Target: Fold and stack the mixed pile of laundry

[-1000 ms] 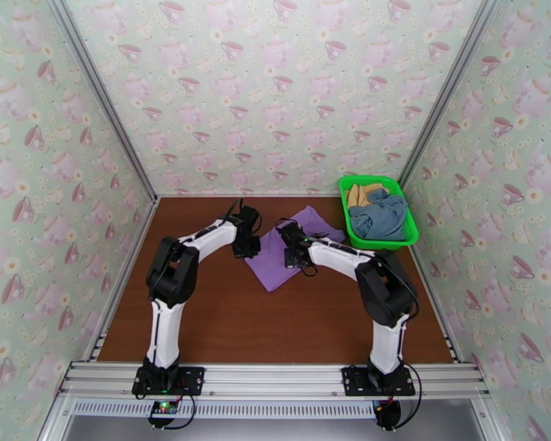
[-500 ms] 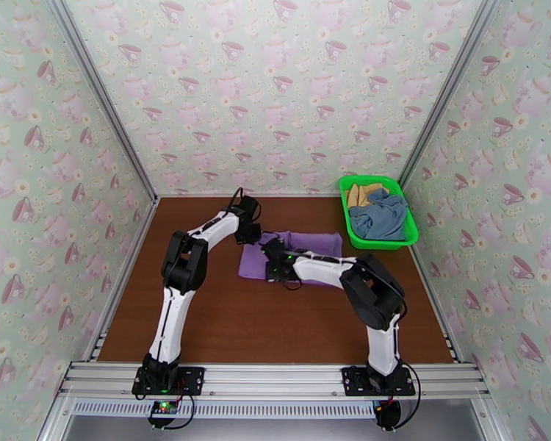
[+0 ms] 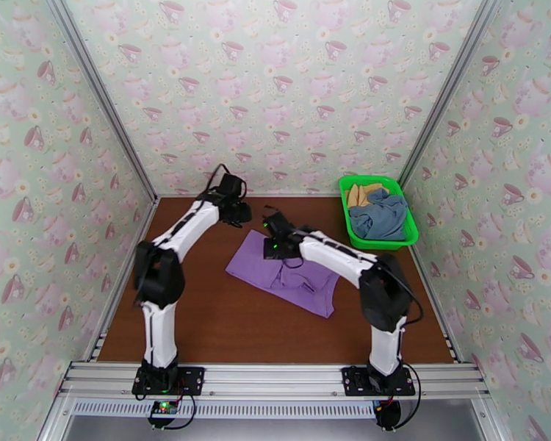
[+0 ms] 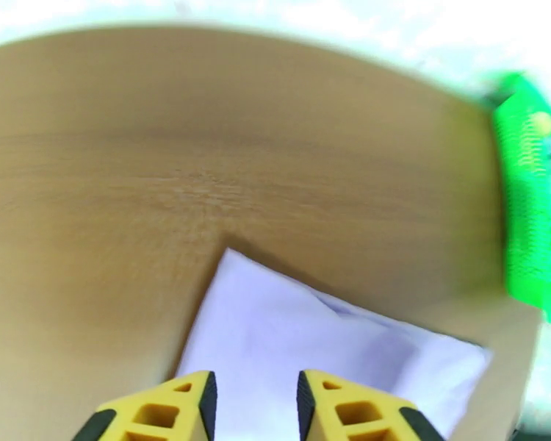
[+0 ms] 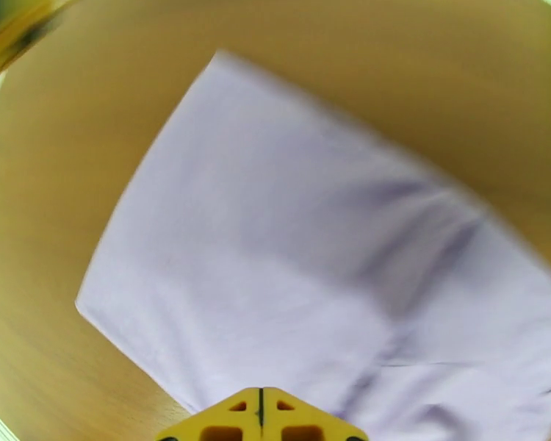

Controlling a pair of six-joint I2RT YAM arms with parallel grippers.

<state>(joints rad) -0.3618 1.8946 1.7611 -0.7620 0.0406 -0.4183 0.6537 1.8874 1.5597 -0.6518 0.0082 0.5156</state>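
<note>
The lilac purple garment (image 3: 294, 277) lies spread on the brown table, one corner pointing back left. It fills much of the right wrist view (image 5: 290, 266) and the lower part of the left wrist view (image 4: 297, 339). My left gripper (image 3: 236, 212) hovers behind the cloth's back-left corner, its yellow fingers (image 4: 169, 409) apart with nothing between them. My right gripper (image 3: 274, 244) hangs over the cloth's back edge, its yellow fingertips (image 5: 261, 419) pressed together with no cloth between them. The slate blue-grey garment (image 3: 380, 214) and the tan-yellow one (image 3: 362, 194) lie bunched in the basket.
The bright green mesh basket (image 3: 382, 245) stands at the back right of the table against the wall, and its side shows at the right in the left wrist view (image 4: 529, 214). Patterned walls close in three sides. Bare wood lies left and in front of the cloth.
The lilac garment was already spread and has turned to slant toward the front right. My left gripper drew back and to the left. My right gripper moved back off the cloth.
</note>
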